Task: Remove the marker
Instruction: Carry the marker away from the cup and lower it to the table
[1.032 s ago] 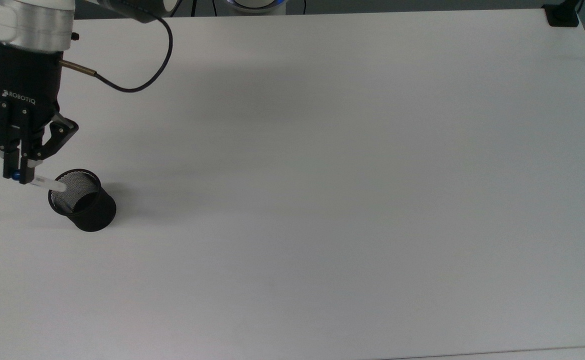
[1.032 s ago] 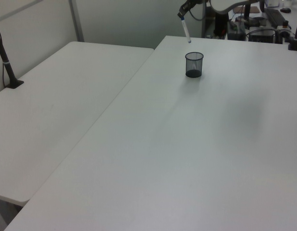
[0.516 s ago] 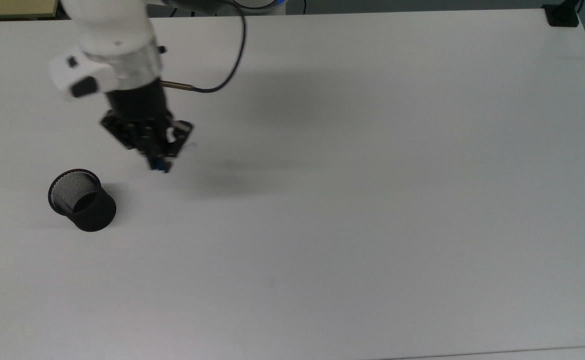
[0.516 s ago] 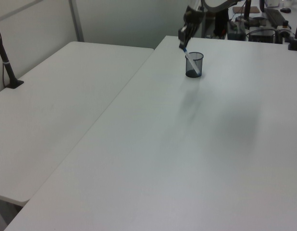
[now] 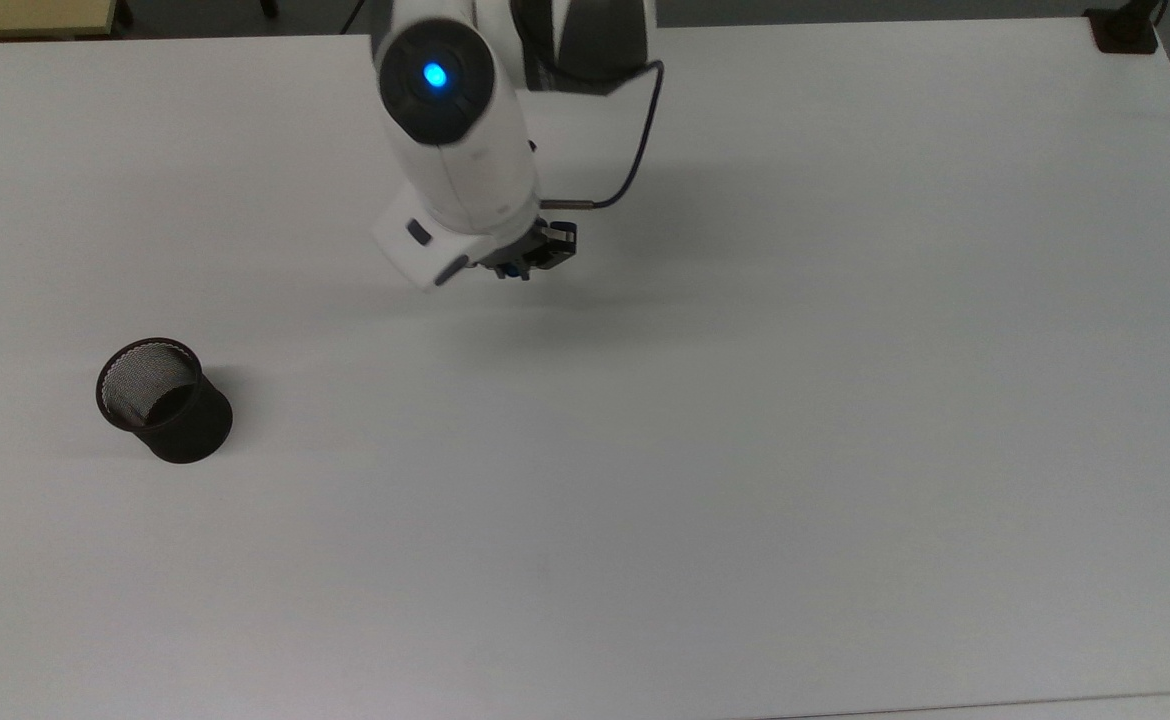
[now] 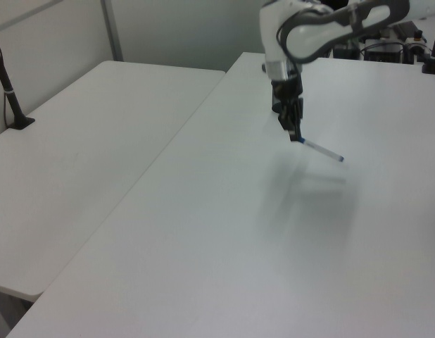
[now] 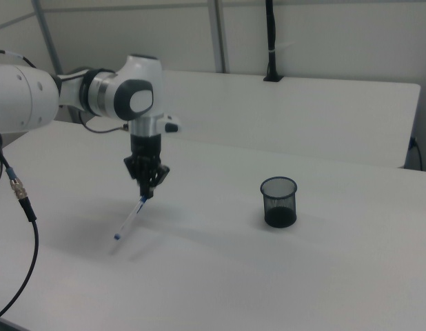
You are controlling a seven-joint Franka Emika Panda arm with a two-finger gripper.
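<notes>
No lettering, label or number can be read.

Reaching out over the worktop (image 7: 282, 276), white forearm angled down to a black wrist. Pointing straight down in the right view, gripper (image 7: 147, 194) hanging clear of the surface, fingers pinched together on the marker (image 7: 130, 219) (held by its upper end, slanting down and away from the fingertips). Seen in the top view mostly as the white wrist housing, blue light lit.
</notes>
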